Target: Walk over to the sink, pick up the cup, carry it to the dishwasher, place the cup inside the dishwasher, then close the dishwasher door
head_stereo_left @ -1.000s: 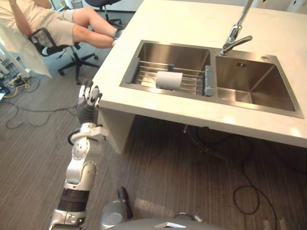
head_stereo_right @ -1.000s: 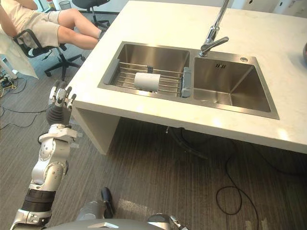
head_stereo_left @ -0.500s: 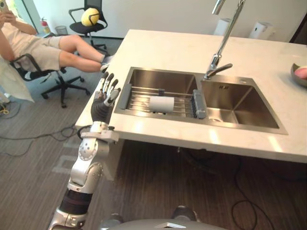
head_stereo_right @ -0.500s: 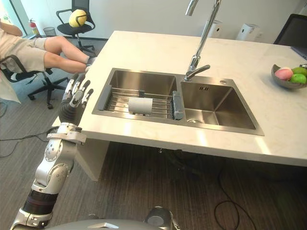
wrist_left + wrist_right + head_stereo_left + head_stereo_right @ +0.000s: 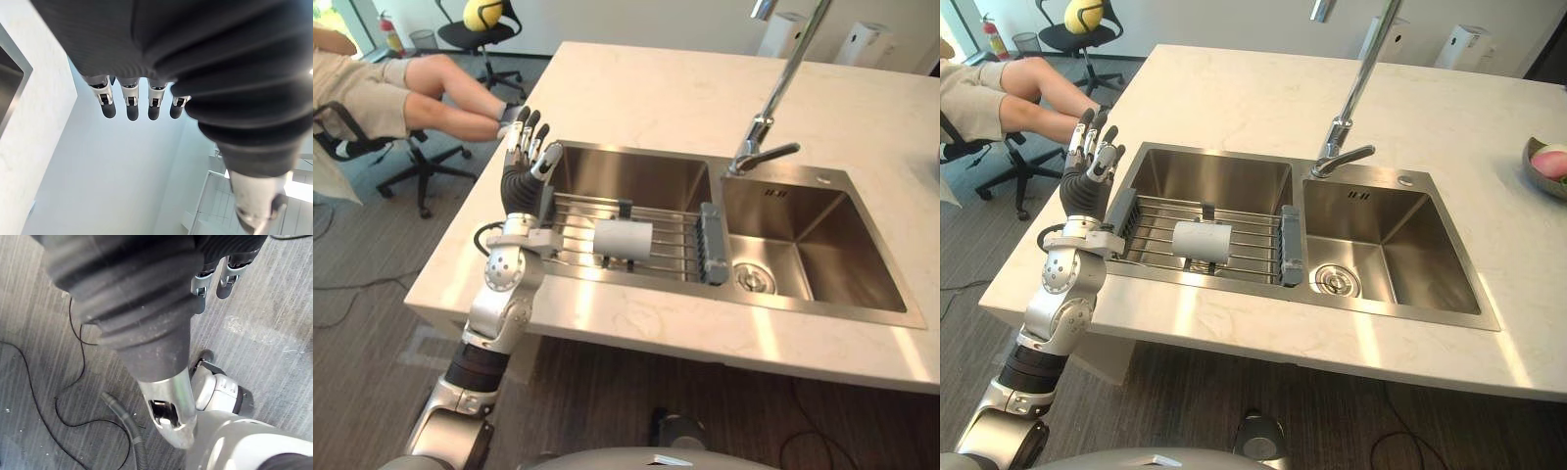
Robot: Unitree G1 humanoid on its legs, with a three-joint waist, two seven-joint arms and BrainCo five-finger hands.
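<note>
Pale stone counter (image 5: pixel 636 98), steel sink (image 5: pixel 822 245), cup (image 5: pixel 623 238) on rack (image 5: pixel 677 241), left hand (image 5: pixel 519 183) fingers (image 5: pixel 108 105) spread

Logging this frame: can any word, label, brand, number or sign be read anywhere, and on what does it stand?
No text can be read in these views.
The cup shows a plain white side with no print visible.
The right basin's back wall has small dark marks, too small to read.
The fire extinguisher is too small for any label to be read.
</note>
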